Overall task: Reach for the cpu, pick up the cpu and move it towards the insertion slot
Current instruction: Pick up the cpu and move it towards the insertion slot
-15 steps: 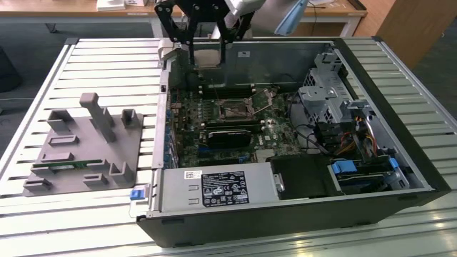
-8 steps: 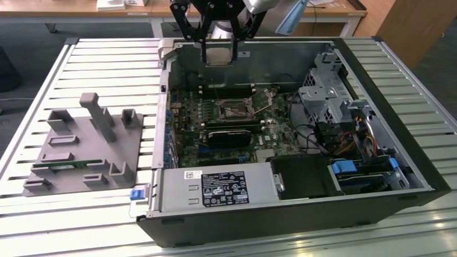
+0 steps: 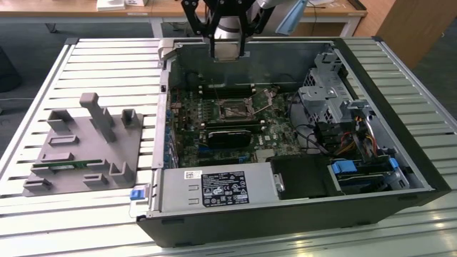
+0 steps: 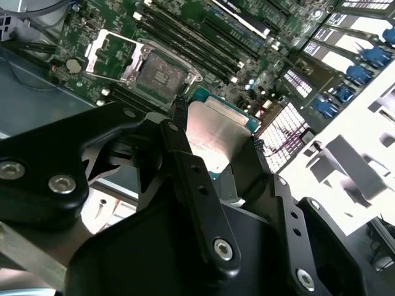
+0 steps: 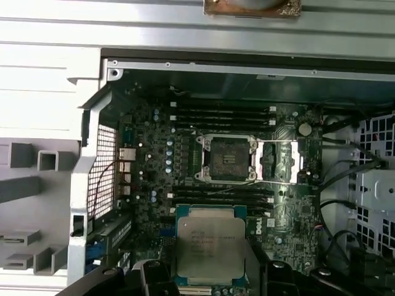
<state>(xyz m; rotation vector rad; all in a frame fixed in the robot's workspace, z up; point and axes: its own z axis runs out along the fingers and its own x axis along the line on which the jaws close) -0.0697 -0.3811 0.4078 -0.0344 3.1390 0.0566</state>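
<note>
My gripper (image 3: 227,53) hangs above the far wall of the open computer case (image 3: 400,134), shut on the cpu (image 3: 227,49), a flat silver square with a thin green rim. In both wrist views the cpu (image 4: 216,139) (image 5: 210,246) sits clamped between the two black fingers (image 4: 185,154), its metal top facing the camera. The insertion slot (image 3: 236,111) is a dark square socket with a silver frame on the motherboard, below and ahead of the chip. Its frame plate lies open beside the insertion slot (image 5: 225,158) (image 4: 162,74). The chip is held in the air, apart from the board.
Memory slots (image 5: 222,114) flank the socket. A black card (image 3: 228,136), the power supply (image 3: 214,187), the drive cage (image 3: 325,91) and loose cables (image 3: 350,139) crowd the case. A grey fixture (image 3: 85,144) holding a green memory stick (image 3: 68,165) lies on the slatted table.
</note>
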